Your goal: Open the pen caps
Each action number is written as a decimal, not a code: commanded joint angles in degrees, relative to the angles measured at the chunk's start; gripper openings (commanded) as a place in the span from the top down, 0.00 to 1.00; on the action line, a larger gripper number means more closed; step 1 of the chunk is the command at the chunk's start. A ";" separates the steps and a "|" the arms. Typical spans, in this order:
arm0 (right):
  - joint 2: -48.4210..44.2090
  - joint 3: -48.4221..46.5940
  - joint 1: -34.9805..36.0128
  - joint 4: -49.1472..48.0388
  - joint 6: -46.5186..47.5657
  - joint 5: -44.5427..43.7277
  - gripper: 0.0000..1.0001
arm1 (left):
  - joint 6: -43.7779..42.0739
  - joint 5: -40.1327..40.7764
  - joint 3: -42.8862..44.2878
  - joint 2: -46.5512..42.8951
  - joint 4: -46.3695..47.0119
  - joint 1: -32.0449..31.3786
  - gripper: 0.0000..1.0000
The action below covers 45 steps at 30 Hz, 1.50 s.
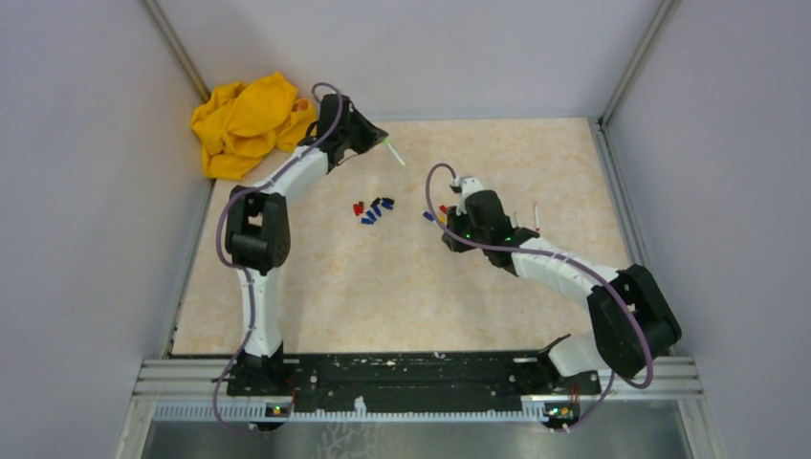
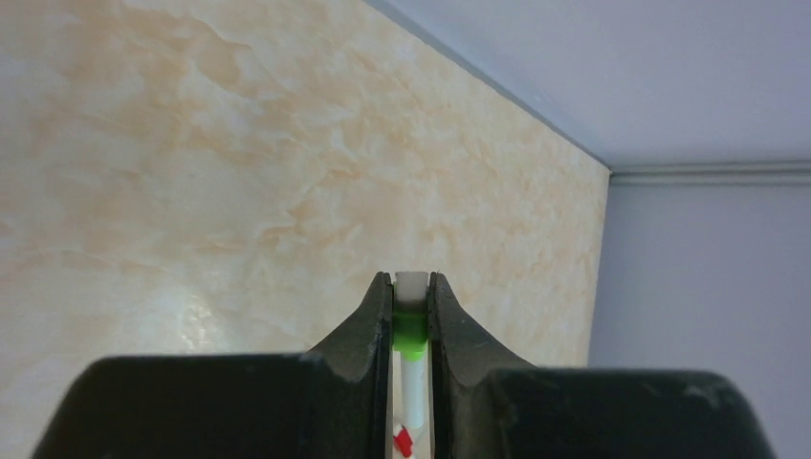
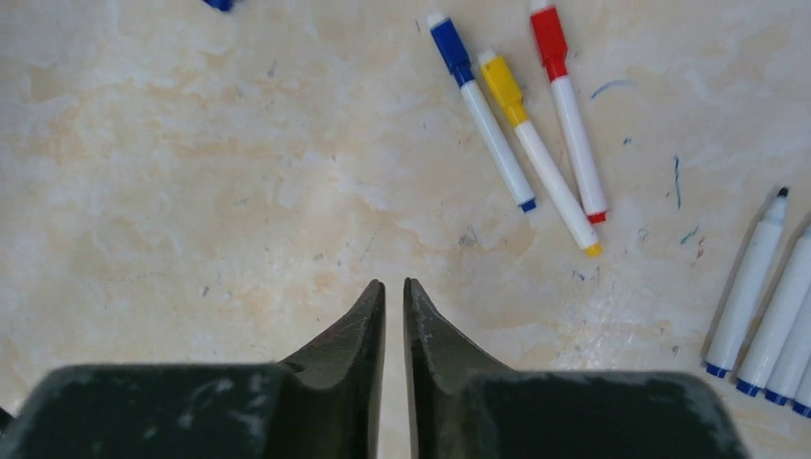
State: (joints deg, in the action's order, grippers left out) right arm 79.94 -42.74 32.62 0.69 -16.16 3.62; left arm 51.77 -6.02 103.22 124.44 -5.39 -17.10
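My left gripper (image 1: 381, 140) (image 2: 411, 279) is raised at the back of the table. It is shut on a white pen, gripping it at its green cap (image 2: 410, 328); the white barrel (image 1: 397, 156) sticks out below. A small pile of loose pen caps (image 1: 374, 210), blue, black and red, lies mid-table. My right gripper (image 1: 461, 185) (image 3: 393, 285) is shut and empty, low over bare table. Three capped pens, blue (image 3: 478, 105), yellow (image 3: 536, 143) and red (image 3: 569, 105), lie ahead of it.
A crumpled yellow cloth (image 1: 249, 120) sits in the back left corner. Uncapped white pens with blue ends (image 3: 765, 287) lie at the right of the right wrist view. Grey walls close the table on three sides.
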 commanded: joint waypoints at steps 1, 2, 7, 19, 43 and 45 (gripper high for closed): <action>-3.95 -6.99 0.25 -0.78 0.96 -1.12 0.72 | -1.01 -6.38 -2.82 -3.95 2.85 -1.04 1.00; -3.73 -8.18 0.25 0.64 1.21 -1.37 0.62 | -1.24 -7.27 -4.29 -4.79 3.43 -1.28 1.00; -0.56 -14.09 -0.05 2.03 2.86 -1.43 0.41 | -3.07 -10.35 -10.22 -9.22 4.59 -3.23 1.00; 6.54 -20.96 -0.88 -0.24 3.76 2.58 0.34 | -4.67 -17.51 -12.91 -13.05 3.13 -8.17 1.00; 14.37 -25.05 -3.60 -5.13 2.63 6.04 0.59 | -5.23 -19.75 -18.28 -19.04 2.49 -11.81 1.00; 14.22 -24.85 -3.62 -5.34 2.48 6.28 0.73 | -5.14 -19.48 -18.40 -18.75 2.50 -11.75 1.00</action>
State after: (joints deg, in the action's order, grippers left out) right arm 94.43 -65.76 29.56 -0.12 -13.52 9.67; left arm 47.31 -24.60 85.86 107.13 -2.57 -28.62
